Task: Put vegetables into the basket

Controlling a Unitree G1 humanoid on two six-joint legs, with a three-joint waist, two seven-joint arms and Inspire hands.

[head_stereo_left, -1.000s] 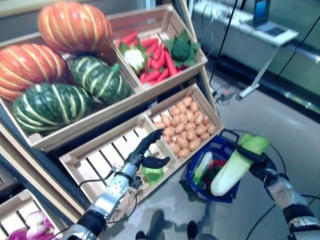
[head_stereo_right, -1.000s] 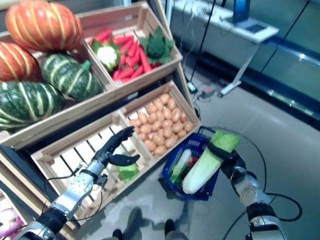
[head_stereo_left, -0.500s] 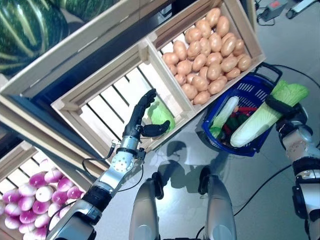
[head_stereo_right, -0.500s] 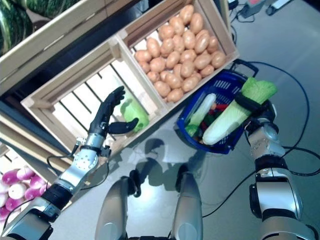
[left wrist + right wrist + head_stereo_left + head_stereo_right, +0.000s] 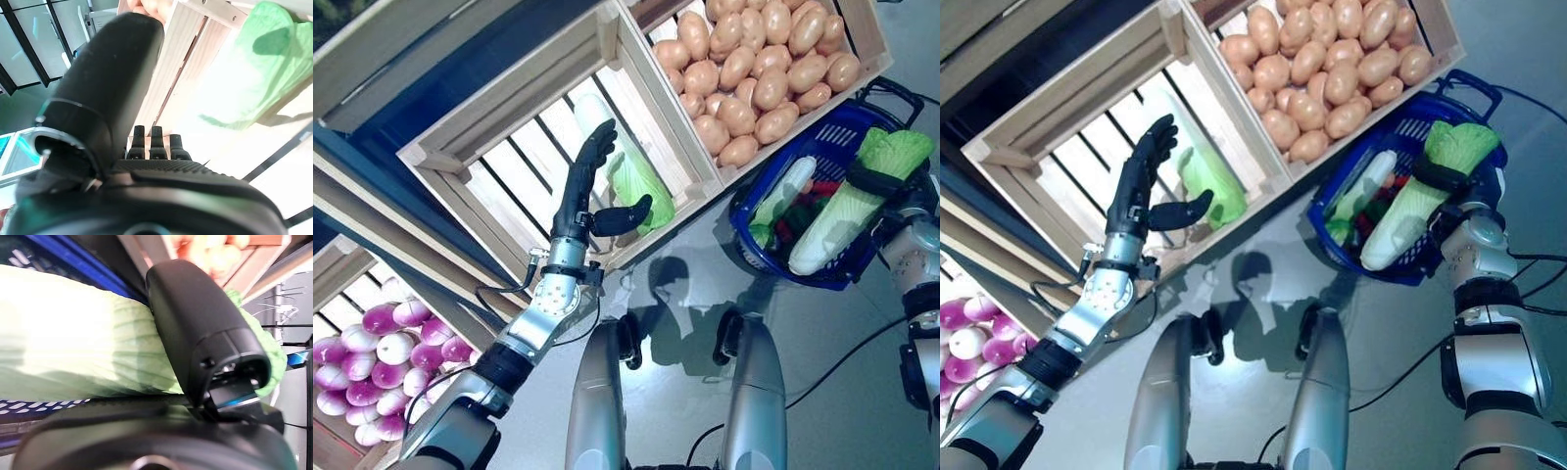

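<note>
My right hand (image 5: 879, 184) is shut on a long napa cabbage (image 5: 842, 217), pale with a green leafy top, and holds it slanted over the blue basket (image 5: 773, 262) on the floor; its thumb (image 5: 195, 333) lies across the cabbage (image 5: 73, 352). The basket holds another pale long cabbage (image 5: 781, 191) and red and green vegetables. My left hand (image 5: 579, 191) is open, fingers straight, over the slatted wooden crate (image 5: 509, 166), its thumb next to a green leafy cabbage (image 5: 641, 181) lying in the crate's corner. That cabbage also shows in the left wrist view (image 5: 244, 73).
A crate of potatoes (image 5: 754, 69) sits right behind the basket. A lower crate of purple-white round vegetables (image 5: 372, 352) is at the left. Grey floor lies in front of the stand.
The camera has tilted further down, shifting the whole picture. My left hand has reached a little farther into the crate, towards the green cabbage. My right hand still holds the cabbage over the basket.
</note>
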